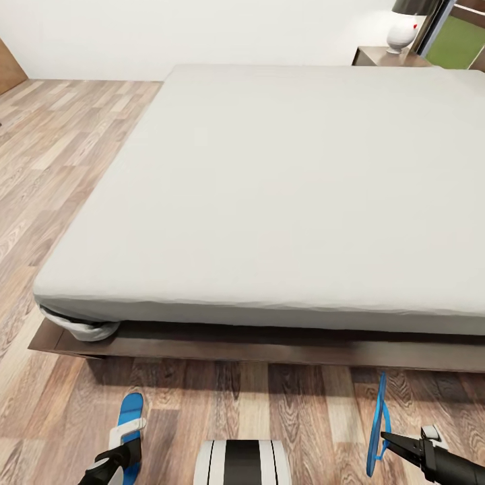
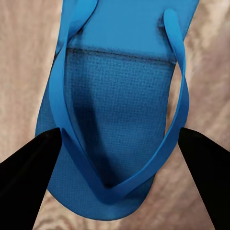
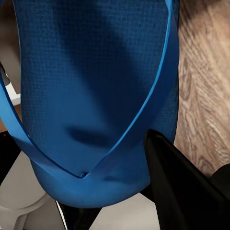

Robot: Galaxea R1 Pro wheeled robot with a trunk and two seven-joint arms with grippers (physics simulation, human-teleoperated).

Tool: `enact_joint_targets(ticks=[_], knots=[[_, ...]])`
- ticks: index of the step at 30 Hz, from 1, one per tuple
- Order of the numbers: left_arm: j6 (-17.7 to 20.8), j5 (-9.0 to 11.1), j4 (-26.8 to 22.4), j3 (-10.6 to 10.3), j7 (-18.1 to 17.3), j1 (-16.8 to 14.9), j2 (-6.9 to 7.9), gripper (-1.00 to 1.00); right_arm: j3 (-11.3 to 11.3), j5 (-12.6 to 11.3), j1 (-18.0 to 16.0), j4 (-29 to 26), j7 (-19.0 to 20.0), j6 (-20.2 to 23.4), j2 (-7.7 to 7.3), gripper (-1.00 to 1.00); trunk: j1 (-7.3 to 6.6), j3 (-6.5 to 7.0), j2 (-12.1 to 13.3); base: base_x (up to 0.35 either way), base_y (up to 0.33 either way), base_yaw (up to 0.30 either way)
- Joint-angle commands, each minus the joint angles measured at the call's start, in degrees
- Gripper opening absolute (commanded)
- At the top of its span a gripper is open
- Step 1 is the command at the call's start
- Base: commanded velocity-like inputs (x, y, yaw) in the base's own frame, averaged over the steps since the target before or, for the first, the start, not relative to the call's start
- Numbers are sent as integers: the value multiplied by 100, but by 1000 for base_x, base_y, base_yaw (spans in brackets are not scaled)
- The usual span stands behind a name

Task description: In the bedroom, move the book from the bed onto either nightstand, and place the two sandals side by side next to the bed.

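Observation:
The bed (image 1: 269, 202) spreads across the head view with a bare off-white mattress on a dark frame. One blue sandal (image 1: 129, 407) (image 2: 120, 96) is held above the wood floor by the bed's foot. My left gripper (image 1: 126, 441) (image 2: 117, 163) holds it by the strap, with its dark fingers (image 2: 28, 177) either side of the sandal's end. My right gripper (image 1: 389, 439) is shut on the other sandal (image 1: 378, 421) (image 3: 91, 86), which hangs on edge above the floor. A nightstand (image 1: 377, 57) stands beyond the bed's far right corner. The book is out of view.
A white lamp (image 1: 403, 30) sits on the nightstand, with a window strip behind it. My own base (image 1: 242, 461) shows between the arms. A bunched sheet corner (image 1: 81, 327) hangs at the bed's near left. Plank floor runs along the bed's left side.

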Motion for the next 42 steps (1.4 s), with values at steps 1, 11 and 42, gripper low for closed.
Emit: enact_joint_targets(ticks=[1,11,42], knots=[[29,58,-11,-5,16,2,-1,-100,-64,-10,-8,-6,2,70,1,-100,-1,-3,-1,0,0,0],[29,58,-11,-5,16,0,-2,-100,-64,-11,-6,-6,3,70,1,-100,7,-69,-5,0,0,0],[29,54,-11,-14,16,0,-1,-100,-64,-7,-9,-6,2,70,1,-100,-4,20,0,0,0,0]])
